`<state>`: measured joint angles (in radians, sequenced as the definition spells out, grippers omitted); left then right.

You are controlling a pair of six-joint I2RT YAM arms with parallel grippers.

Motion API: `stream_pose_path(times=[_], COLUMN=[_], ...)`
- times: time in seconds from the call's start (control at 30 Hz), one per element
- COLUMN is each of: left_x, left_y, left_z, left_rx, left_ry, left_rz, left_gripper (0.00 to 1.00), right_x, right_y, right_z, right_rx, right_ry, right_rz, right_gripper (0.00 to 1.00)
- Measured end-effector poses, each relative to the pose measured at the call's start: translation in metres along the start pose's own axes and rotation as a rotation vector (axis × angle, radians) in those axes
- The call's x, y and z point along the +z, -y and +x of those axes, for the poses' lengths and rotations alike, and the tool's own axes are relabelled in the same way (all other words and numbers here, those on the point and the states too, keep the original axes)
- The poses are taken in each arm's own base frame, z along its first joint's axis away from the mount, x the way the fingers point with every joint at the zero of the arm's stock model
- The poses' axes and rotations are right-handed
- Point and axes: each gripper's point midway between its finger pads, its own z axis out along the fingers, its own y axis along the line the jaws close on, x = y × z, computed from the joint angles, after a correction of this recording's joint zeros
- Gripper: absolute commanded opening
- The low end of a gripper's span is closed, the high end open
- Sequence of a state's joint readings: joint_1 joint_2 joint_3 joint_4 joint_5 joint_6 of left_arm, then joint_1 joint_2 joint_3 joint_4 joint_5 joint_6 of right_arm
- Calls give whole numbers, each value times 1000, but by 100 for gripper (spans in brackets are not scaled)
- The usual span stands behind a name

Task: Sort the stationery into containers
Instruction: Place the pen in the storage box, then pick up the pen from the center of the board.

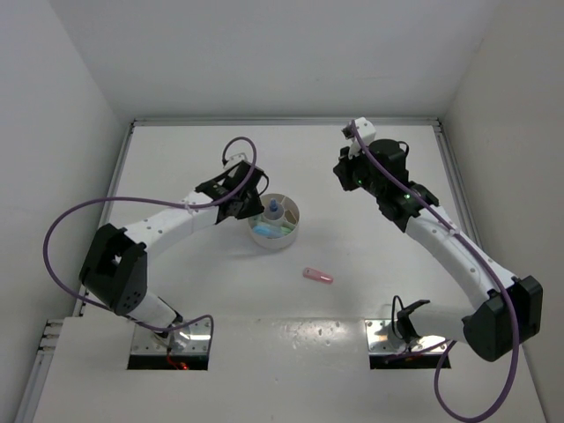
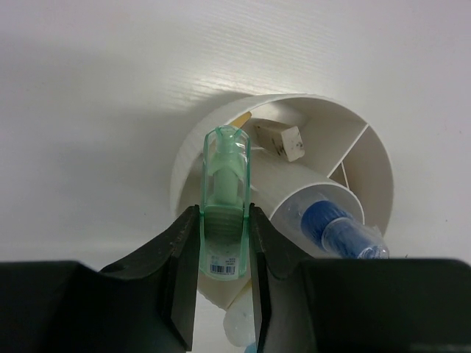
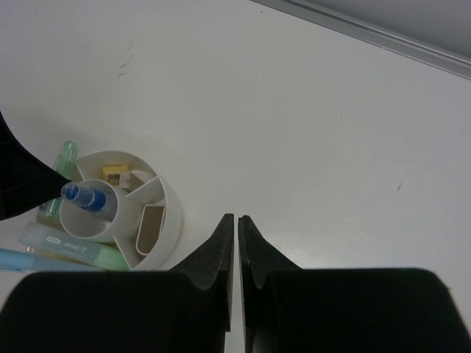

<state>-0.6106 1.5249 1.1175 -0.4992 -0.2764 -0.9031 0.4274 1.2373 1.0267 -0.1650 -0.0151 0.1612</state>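
The round white divided dish (image 1: 292,227) stands mid-table, with a blue piece (image 1: 274,210) upright in its centre cup. My left gripper (image 2: 224,254) is shut on a mint green bar (image 2: 226,176), held over the dish's rim (image 2: 184,165). A beige block (image 2: 287,141) lies in one wedge. A pink bar (image 1: 317,276) lies on the table in front of the dish. My right gripper (image 3: 236,220) is shut and empty, raised to the right of the dish (image 3: 173,202). In the right wrist view the dish holds the blue piece (image 3: 85,195), a yellow block (image 3: 115,175) and green bars (image 3: 73,247).
White walls enclose the table on the left, back and right. A metal strip (image 3: 368,37) runs along the back edge. A purple cable (image 1: 70,220) loops off my left arm.
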Motion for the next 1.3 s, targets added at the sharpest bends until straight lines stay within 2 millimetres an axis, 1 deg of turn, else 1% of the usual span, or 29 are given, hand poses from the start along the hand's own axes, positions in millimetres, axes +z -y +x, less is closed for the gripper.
stream_pose_path(times=[0.03,0.07,0.13,0.2,0.27,0.5,0.53,0.57,0.6,0.63,0.67,0.7,0.73,0.77,0.8,0.83,0.87,0.9,0.93,0.97,1.0,1.03,1.07,1.1,1.13,1.2,1.3], left_x=[0,0,0,0,0,0,0,0,-1,-2,-5,-9,-15,-25,-36,-50,-63,-76,-88,-97,-104,-108,-108,-106,-102,-92,-82], left_y=[0,0,0,0,0,0,0,-1,-2,-3,-5,-7,-9,-10,-10,-12,-15,-20,-26,-34,-46,-59,-71,-82,-94,-110,-121], left_z=[0,1,0,0,0,0,-1,-1,-1,-2,-4,-7,-11,-19,-27,-38,-46,-53,-60,-64,-67,-69,-68,-65,-60,-50,-36], left_rx=[1,1,0,-2,-3,-10,-10,-11,-12,-15,-15,-16,-13,-22,-35,-54,-73,-90,-110,-122,-145,-168,-182,-190,-193,-190,-167], left_ry=[0,0,4,7,7,10,11,13,15,21,31,44,64,93,131,179,219,257,301,332,362,388,401,404,400,378,336], left_rz=[0,0,-4,-5,-5,-9,-11,-14,-17,-24,-33,-38,-41,-37,-26,-8,5,17,31,31,25,8,-12,-39,-70,-120,-165], left_gripper=[24,36,41,41,45,46,43,39,29,19,5,0,0,0,0,0,6,21,48,57,63,68,68,69,69,69,69], right_x=[0,0,0,0,0,0,0,0,0,0,-1,-2,-4,-5,-6,-6,-6,-7,-11,-14,-20,-27,-35,-43,-53,-70,-85], right_y=[0,0,0,0,0,3,3,3,2,0,-3,-7,-12,-19,-26,-34,-39,-43,-49,-52,-56,-59,-62,-65,-69,-78,-91], right_z=[0,0,0,0,0,0,0,0,0,1,4,9,16,26,35,47,61,75,96,113,134,156,173,187,200,218,235], right_rx=[0,0,0,0,1,4,4,3,2,-8,-30,-57,-120,-178,-228,-277,-313,-331,-350,-355,-363,-369,-370,-374,-384,-409,-452], right_ry=[0,0,0,-1,0,0,0,-1,-1,-5,-18,-38,-71,-117,-166,-224,-281,-336,-410,-471,-541,-612,-667,-715,-758,-816,-849], right_rz=[0,0,0,0,1,6,6,5,-1,-11,-37,-70,-122,-185,-247,-318,-382,-429,-493,-534,-587,-631,-662,-694,-728,-789,-857], right_gripper=[5,6,6,6,6,8,8,13,18,27,44,49,49,34,25,20,18,21,26,32,44,51,58,68,72,75,75])
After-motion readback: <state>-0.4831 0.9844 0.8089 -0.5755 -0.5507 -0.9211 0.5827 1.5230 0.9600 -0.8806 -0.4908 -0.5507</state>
